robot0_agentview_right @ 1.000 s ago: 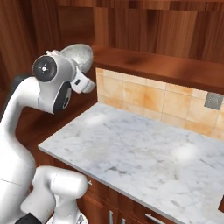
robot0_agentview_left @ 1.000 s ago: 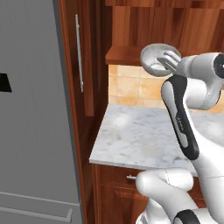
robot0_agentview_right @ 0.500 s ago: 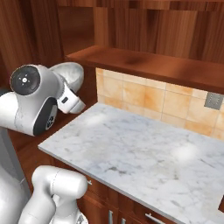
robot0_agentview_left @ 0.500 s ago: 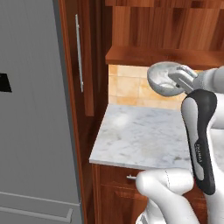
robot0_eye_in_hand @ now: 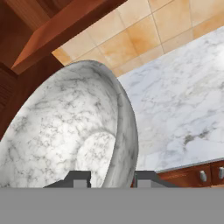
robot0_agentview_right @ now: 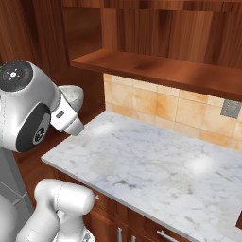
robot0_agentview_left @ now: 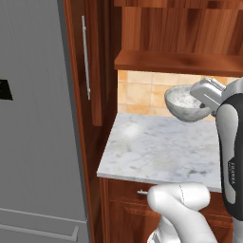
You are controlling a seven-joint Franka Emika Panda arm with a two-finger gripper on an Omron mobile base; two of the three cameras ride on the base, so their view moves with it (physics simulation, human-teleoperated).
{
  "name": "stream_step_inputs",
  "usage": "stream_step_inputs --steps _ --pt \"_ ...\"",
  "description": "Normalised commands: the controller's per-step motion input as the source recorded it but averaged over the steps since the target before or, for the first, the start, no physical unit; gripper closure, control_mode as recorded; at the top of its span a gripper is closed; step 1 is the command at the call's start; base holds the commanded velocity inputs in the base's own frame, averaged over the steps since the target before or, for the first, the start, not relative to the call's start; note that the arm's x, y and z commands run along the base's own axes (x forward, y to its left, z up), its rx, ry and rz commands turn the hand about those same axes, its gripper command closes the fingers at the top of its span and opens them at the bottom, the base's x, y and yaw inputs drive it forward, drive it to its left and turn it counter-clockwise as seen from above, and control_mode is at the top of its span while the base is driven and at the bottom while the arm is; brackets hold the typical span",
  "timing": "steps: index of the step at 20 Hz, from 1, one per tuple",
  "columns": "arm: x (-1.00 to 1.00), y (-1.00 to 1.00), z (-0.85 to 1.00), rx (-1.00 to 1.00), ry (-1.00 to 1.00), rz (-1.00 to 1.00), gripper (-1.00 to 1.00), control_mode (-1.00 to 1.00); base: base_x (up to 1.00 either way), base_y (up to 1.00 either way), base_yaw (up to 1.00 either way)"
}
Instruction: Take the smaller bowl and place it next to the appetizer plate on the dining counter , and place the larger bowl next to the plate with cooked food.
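We are seeing our glossy white rounded arm (robot0_agentview_left: 180,209) carrying a dark grey oval panel (robot0_agentview_left: 230,156) with small pale lettering along the forearm. A big white joint housing (robot0_agentview_right: 26,111) is showing a black round cap with tiny red and green marks, and a white blocky wrist piece (robot0_agentview_right: 66,120) beside it.

Stone-look smaller bowl (robot0_eye_in_hand: 65,131) — mottled grey-white, veined, smooth with a soft sheen. Marble tabletop (robot0_agentview_left: 156,147), white-grey, polished, faintly reflective. Reddish wood shelf (robot0_agentview_right: 156,71) and cabinets (robot0_agentview_left: 102,57) — grained, satin. Glazed orange tiles (robot0_agentview_right: 156,106). Matt grey fridge door (robot0_agentview_left: 33,118), metal handle (robot0_agentview_left: 85,57).
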Motion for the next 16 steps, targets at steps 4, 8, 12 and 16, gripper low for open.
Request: stream_step_inputs --steps 4,8,12,16 --pt "-0.29 0.03 -0.21 0.00 0.15 0.02 1.00 -1.00 0.00 0.00 0.00" --pt "-0.01 0.00 -0.34 0.00 0.04 0.00 1.00 -1.00 0.00 0.00 0.00" --pt "0.00 0.00 -0.07 0.00 0.00 0.00 1.00 1.00 -0.18 0.04 0.04" --pt "0.00 0.00 0.00 0.00 0.00 0.00 1.00 1.00 -0.92 0.28 0.15"
